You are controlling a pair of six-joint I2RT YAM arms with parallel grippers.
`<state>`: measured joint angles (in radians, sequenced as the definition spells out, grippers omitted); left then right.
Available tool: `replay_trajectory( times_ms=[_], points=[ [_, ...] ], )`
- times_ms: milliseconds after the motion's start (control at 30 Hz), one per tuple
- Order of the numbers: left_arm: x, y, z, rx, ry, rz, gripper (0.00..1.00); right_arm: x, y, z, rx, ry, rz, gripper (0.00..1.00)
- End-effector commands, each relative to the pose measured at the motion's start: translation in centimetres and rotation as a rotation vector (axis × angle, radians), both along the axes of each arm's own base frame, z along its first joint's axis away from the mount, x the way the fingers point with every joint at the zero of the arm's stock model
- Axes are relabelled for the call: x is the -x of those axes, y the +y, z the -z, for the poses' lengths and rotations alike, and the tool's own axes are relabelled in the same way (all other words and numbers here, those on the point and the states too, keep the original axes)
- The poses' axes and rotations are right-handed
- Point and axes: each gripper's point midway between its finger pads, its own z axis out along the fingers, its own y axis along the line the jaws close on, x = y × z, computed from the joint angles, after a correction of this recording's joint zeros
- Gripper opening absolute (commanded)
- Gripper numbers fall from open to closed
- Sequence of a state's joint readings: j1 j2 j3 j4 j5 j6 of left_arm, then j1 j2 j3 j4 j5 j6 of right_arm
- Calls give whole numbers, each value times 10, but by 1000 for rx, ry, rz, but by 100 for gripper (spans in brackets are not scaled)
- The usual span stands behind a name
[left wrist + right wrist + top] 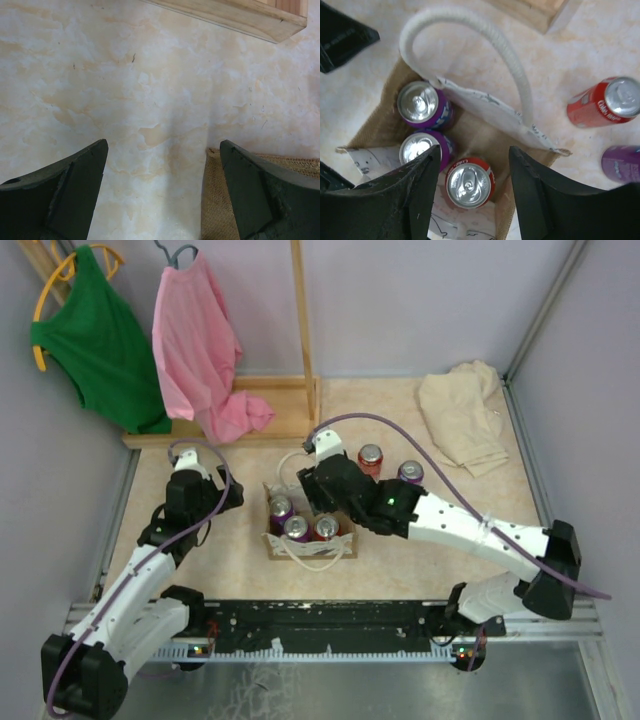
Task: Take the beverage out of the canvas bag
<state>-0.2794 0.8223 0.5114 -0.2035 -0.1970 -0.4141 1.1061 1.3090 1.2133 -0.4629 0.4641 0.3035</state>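
The canvas bag (342, 543) stands open in the middle of the table, its white rope handles (485, 35) flopped outward. Three beverage cans stand upright inside: a red can (468, 183) and two purple cans (423, 103) (422, 146). My right gripper (475, 165) hangs over the bag's mouth, open, its fingers still well above the red can. My left gripper (162, 170) is open over bare table just left of the bag, whose woven wall (215, 200) shows by its right finger.
A red can (371, 457) and a purple can (411, 473) stand on the table behind the bag. The wooden rack base (250, 415) with hanging pink and green garments lies at the back left. A beige cloth (465, 415) is crumpled at the back right.
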Motion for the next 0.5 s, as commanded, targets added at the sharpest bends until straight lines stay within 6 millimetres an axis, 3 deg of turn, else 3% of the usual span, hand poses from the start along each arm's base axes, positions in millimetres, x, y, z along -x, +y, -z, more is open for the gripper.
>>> replay_trajectory(
  times_ms=[0, 300, 467],
  points=[
    [0, -1, -2, 2, -18, 4, 99, 19, 7, 32, 74, 132, -59, 57],
    [-2, -1, -1, -3, -14, 3, 99, 45, -1, 89, 211, 312, -113, 79],
    [-2, -1, 0, -3, -11, 1, 99, 56, -6, 101, 256, 371, -147, 89]
  ],
)
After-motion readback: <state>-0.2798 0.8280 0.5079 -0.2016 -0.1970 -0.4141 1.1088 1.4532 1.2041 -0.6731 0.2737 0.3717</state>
